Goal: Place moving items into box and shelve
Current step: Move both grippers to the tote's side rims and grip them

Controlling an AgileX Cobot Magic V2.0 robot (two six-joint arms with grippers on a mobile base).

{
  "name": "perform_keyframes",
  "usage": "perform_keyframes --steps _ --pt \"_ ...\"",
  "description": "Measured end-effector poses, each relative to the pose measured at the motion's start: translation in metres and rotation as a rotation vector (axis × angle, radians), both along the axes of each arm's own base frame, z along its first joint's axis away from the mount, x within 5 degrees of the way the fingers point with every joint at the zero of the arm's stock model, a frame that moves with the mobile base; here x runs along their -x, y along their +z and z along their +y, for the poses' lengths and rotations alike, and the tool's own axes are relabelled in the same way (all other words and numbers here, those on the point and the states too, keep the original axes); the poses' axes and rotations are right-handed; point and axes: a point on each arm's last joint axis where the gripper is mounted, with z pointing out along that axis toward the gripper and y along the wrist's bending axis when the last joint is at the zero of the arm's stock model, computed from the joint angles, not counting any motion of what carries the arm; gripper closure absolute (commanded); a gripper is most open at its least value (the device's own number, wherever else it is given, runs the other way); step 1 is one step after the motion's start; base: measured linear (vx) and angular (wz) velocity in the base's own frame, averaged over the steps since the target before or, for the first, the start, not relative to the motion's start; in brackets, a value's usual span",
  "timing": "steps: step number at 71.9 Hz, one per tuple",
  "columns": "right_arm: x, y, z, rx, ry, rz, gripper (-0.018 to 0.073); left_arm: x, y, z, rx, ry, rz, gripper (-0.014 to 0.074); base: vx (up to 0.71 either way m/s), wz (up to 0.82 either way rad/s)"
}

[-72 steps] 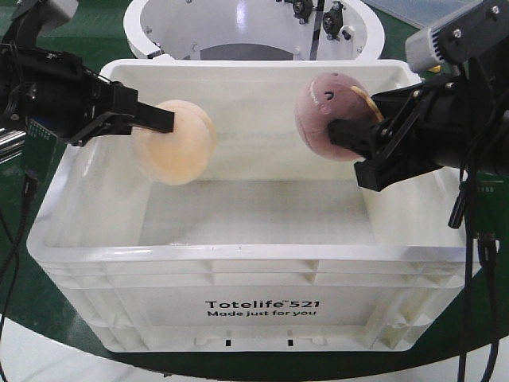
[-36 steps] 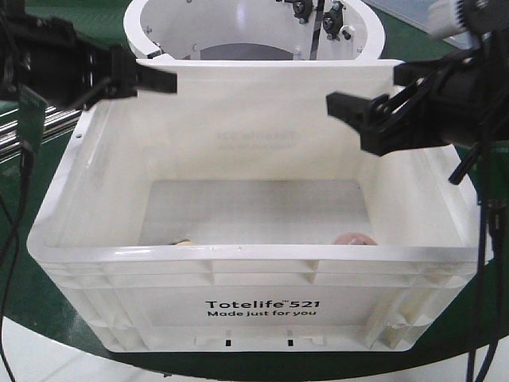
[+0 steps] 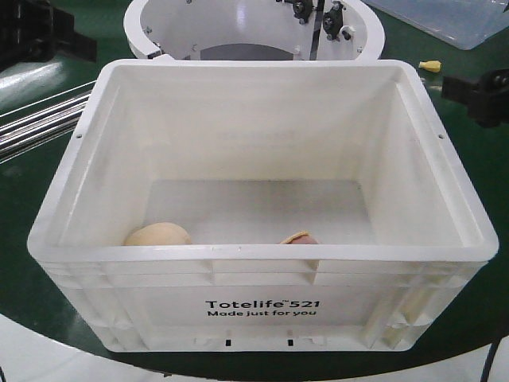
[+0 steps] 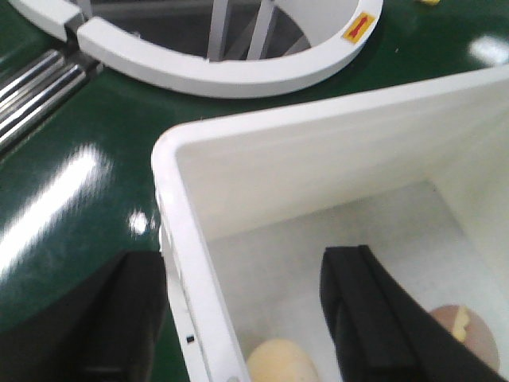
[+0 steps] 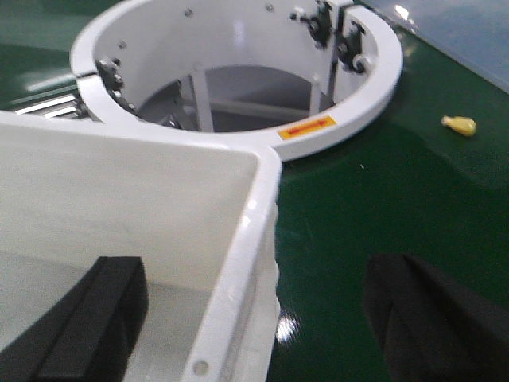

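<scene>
Inside the box (image 3: 262,306), against its near wall, found both toys: yellow toy (image 3: 157,235) toward the left, pink toy (image 3: 298,238) toward the right. Judged packing done, shelving not begun. Above the box's side walls, saw left gripper (image 4: 238,310) and right gripper (image 5: 262,318) empty, jaws wide apart, straddling them. Likely needed next: firm holds on both rims, level lift. Beneath the box, noted green tabletop (image 3: 24,199); behind it, white ring (image 3: 370,36) and yellow scrap (image 3: 429,65).

I see a white ring (image 3: 191,24) on the green table (image 3: 402,40), a small yellow piece (image 3: 429,66) right, and metal rails (image 3: 40,123) left.
</scene>
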Motion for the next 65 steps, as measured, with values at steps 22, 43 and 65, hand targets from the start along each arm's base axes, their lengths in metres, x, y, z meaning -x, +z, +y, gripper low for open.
perform_keyframes --steps 22,43,65 --pt "-0.020 -0.030 0.003 -0.029 0.043 0.207 -0.0036 -0.015 -0.034 0.001 -0.078 0.040 0.222 0.0072 0.00 0.00" --pt "-0.031 -0.048 0.008 -0.056 0.088 0.322 -0.0031 -0.020 -0.067 -0.003 -0.066 0.039 0.351 0.0072 0.00 0.00" --pt "-0.043 -0.051 0.013 -0.091 0.138 0.413 0.0039 -0.019 -0.074 -0.006 -0.027 0.036 0.374 0.0072 0.00 0.00"
